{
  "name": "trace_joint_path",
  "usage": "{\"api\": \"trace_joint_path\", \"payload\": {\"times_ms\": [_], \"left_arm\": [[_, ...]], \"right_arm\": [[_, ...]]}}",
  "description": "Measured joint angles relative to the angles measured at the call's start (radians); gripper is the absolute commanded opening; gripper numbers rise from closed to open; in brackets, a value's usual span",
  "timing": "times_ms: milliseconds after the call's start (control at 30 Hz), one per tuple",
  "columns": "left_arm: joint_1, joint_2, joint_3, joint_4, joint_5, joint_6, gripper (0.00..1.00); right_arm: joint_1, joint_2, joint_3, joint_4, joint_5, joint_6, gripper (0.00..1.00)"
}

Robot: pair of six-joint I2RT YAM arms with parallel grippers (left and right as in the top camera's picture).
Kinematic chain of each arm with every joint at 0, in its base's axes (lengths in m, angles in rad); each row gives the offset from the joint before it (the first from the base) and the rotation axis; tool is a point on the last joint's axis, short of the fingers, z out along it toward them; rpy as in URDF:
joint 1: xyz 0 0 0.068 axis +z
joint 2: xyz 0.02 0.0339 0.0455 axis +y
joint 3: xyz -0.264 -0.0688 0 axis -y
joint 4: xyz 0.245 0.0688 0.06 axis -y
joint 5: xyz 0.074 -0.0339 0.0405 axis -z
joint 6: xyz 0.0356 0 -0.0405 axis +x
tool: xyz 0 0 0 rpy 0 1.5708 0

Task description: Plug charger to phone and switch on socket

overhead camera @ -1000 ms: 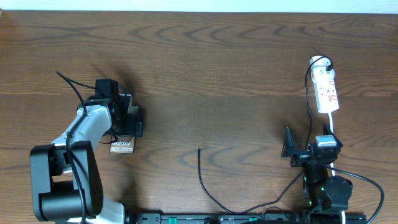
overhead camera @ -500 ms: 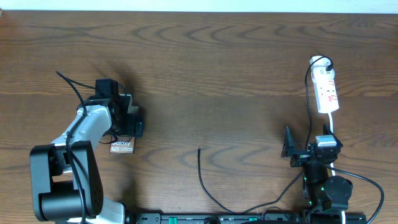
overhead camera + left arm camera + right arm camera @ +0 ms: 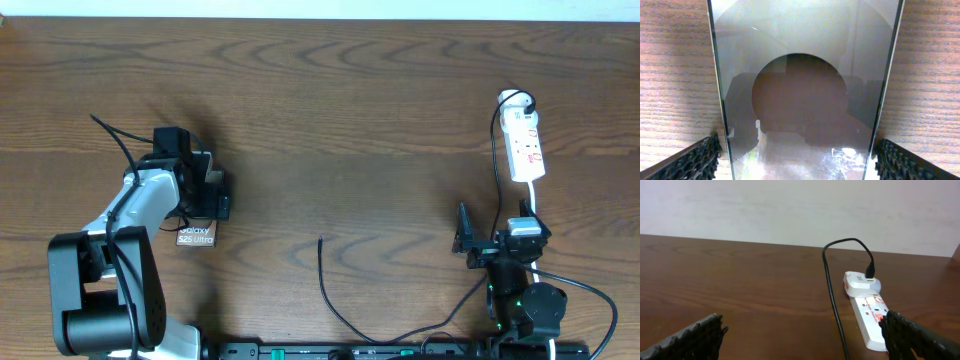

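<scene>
1. The phone (image 3: 196, 237) lies near the table's (image 3: 350, 120) left edge, mostly hidden under the left arm. Only "Galaxy S25 Ultra" shows, its first letter clipped.
2. The left gripper (image 3: 797, 160) stands spread wide, its fingers (image 3: 695, 162) flanking the phone's glossy face; contact is unclear.
3. The right gripper (image 3: 802, 332) is spread wide over bare wood near the front right corner.
4. The charger (image 3: 325, 285) trails from the front edge, with its tip lying loose.
5. The socket (image 3: 527, 148) sits by the right edge, and its red print is unreadable.
</scene>
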Motion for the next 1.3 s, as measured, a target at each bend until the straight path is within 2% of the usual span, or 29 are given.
{"api": "trace_joint_path", "payload": {"times_ms": [667,1300], "left_arm": [[0.000,0.000,0.000,0.000,0.000,0.000,0.80],[0.000,-0.002,-0.002,0.001,0.000,0.000,0.73]], "right_arm": [[0.000,0.000,0.000,0.000,0.000,0.000,0.99],[0.000,0.000,0.000,0.000,0.000,0.000,0.99]]}}
